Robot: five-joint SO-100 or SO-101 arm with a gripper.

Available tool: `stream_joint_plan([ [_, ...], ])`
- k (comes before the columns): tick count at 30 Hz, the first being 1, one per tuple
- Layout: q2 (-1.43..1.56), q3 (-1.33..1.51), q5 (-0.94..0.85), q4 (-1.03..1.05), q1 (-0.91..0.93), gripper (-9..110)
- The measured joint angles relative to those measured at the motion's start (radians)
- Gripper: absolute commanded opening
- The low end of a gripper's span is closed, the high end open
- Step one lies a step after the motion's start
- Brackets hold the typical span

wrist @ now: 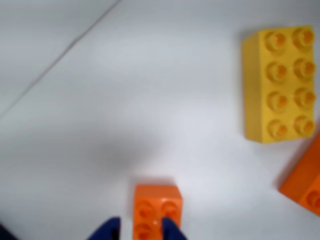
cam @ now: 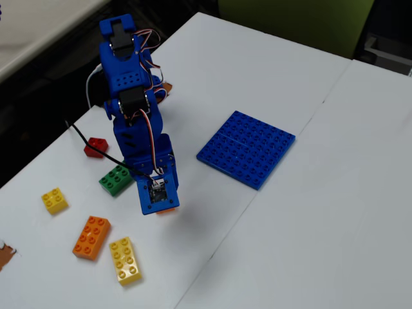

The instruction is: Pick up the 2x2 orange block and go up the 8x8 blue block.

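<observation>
The 2x2 orange block (wrist: 156,206) lies at the bottom edge of the wrist view, on the white table. My gripper (wrist: 142,229) is low over it with its jaws apart. The left blue fingertip (wrist: 111,229) stands clear of the block's left side with a white gap. The right fingertip (wrist: 172,229) overlaps the block's right studs. In the fixed view the gripper (cam: 161,203) hides most of the block; an orange sliver (cam: 167,210) shows beneath it. The 8x8 blue block (cam: 246,148) lies flat to the right, well apart from the arm.
A yellow 2x4 brick (wrist: 280,85) and a longer orange brick (wrist: 305,180) lie at the right of the wrist view. In the fixed view a small yellow brick (cam: 55,200), a green brick (cam: 116,178) and a red piece (cam: 96,147) lie left of the arm. A table seam (cam: 270,174) runs diagonally.
</observation>
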Motion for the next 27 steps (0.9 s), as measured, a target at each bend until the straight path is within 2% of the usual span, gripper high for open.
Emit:
stream_joint_plan([
  [11, -0.025, 0.0, -0.104, 0.021, 0.04, 17],
  [17, -0.06, 0.0, -0.132, 0.028, 0.06, 23],
  [27, -0.129, 0.0, -0.135, 0.009, 0.071, 23],
])
